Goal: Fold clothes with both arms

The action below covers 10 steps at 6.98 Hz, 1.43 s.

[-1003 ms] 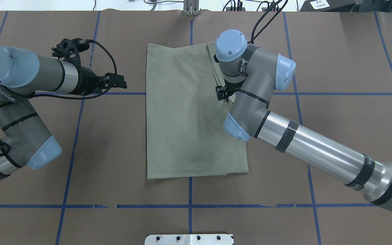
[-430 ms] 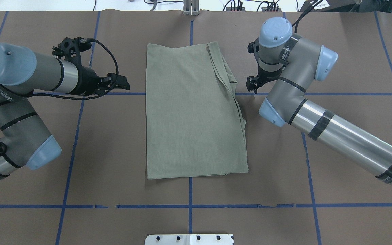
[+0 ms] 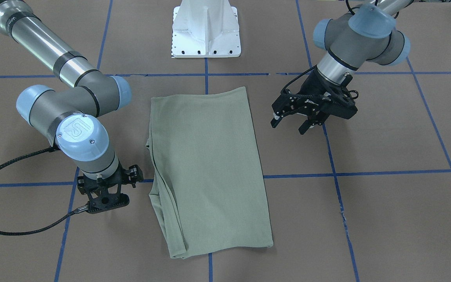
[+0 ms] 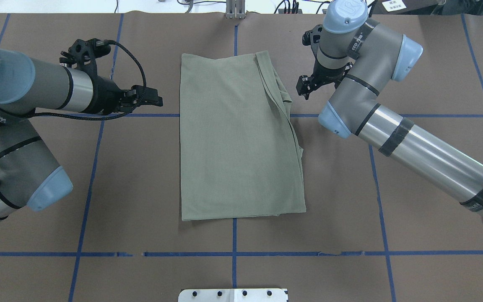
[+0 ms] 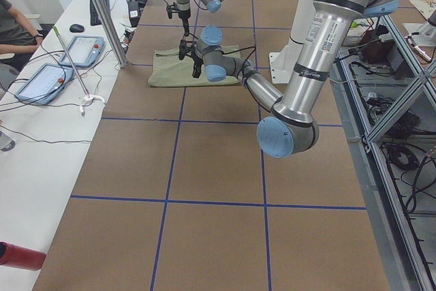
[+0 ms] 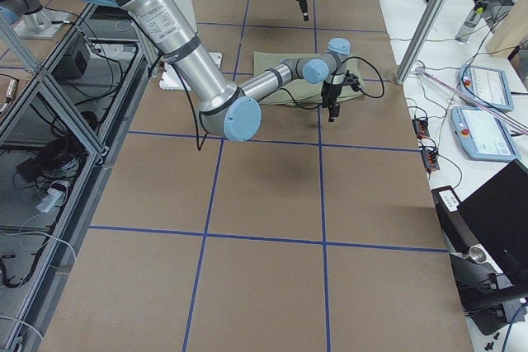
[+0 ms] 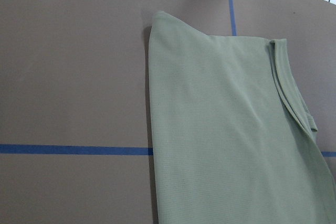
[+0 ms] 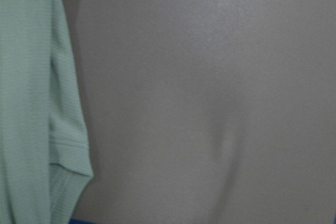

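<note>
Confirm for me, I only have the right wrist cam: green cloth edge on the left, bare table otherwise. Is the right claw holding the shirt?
Observer: No. In the overhead view the right claw hangs beside the shirt, apart from its edge, over the bare table. It is open.
Operator: And the other arm?
Observer: In the front-facing view the left claw is open and empty. It sits off the opposite long edge and does not touch the fabric.
Operator: Shirt state?
Observer: It lies flat, folded to a long rectangle. The layers are uneven along the right claw's side, where a narrow folded strip shows.
</note>
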Tool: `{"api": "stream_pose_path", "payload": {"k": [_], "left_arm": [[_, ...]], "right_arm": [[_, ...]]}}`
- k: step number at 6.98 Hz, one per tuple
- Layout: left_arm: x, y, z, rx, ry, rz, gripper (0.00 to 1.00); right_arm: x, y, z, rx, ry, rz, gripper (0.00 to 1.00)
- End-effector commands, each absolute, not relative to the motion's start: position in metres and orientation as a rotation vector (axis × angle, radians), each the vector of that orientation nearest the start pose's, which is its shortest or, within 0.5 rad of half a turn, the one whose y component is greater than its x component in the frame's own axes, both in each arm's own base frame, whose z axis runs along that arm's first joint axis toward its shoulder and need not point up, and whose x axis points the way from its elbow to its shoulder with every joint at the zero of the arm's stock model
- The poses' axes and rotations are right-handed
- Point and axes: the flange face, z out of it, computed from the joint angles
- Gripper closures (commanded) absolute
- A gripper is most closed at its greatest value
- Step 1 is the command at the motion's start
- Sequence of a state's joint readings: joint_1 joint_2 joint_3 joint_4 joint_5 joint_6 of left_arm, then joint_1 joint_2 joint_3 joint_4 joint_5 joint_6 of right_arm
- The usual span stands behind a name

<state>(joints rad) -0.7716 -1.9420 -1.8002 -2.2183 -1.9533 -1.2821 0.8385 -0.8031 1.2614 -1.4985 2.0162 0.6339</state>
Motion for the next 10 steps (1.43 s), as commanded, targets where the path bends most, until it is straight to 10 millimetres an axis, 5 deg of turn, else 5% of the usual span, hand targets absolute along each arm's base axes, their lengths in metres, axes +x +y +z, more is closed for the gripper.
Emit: {"api": "stream_pose_path", "payload": {"k": [1, 2, 4, 6, 10], "left_arm": [[0.355, -0.483, 0.264, 0.353, 1.24, -0.181, 0.0], [0.35, -0.48, 0.257, 0.364, 1.253, -0.178, 0.0], [0.344, -0.478, 0.249, 0.378, 1.267, -0.177, 0.0], [0.345, -0.479, 0.25, 0.375, 1.265, -0.177, 0.0], [0.345, -0.477, 0.248, 0.375, 1.269, -0.175, 0.0]], "right_arm": [[-0.49, -0.648, 0.275, 0.142, -0.684, -0.239, 0.0], [-0.511, -0.656, 0.258, 0.152, -0.677, -0.248, 0.0], [-0.545, -0.649, 0.272, 0.16, -0.668, -0.278, 0.0], [-0.551, -0.646, 0.295, 0.131, -0.646, -0.279, 0.0], [-0.563, -0.635, 0.297, 0.123, -0.646, -0.298, 0.0]]}}
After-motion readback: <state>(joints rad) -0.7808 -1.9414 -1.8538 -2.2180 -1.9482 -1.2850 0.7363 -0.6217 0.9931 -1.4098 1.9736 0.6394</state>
